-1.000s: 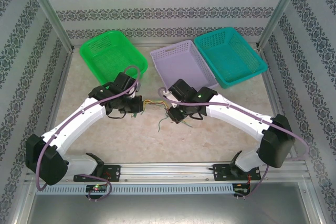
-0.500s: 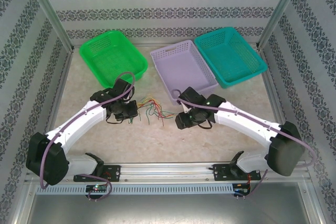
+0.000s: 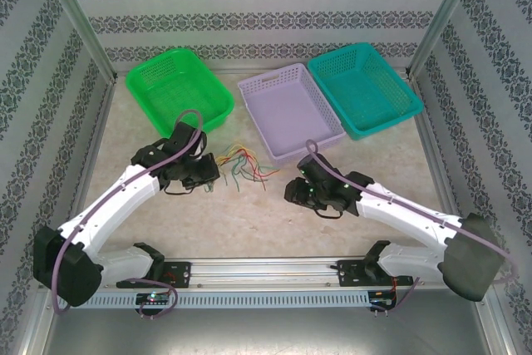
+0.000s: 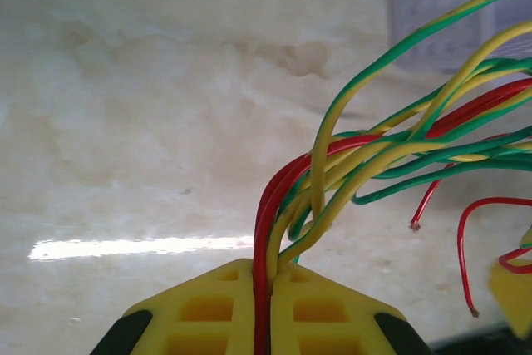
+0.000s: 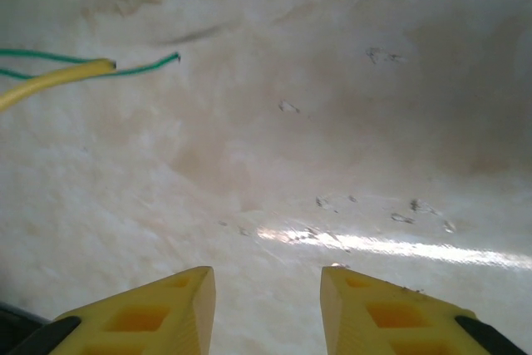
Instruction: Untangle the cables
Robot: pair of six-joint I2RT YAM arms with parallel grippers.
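Your left gripper [image 4: 263, 276] pinches the cables [image 3: 241, 164]; your right gripper [image 5: 268, 288] stands parted, gripping nothing.
The cables fan over the table [image 3: 249, 218] just before the purple basket [image 3: 264, 86]; it, the green basket [image 3: 141, 72] and the teal basket [image 3: 397, 82] show bare floors.

- We see the cables [image 3: 241, 164] as 1 loose bundle of thin red, green and yellow wires on the table [image 3: 249, 222].
- At 1 end they are pinched together in the left gripper [image 4: 264, 280], then arch up and fan out rightward [image 4: 391, 147].
- 2 loose tips, yellow and green [image 5: 100, 65], lie apart from the rest.
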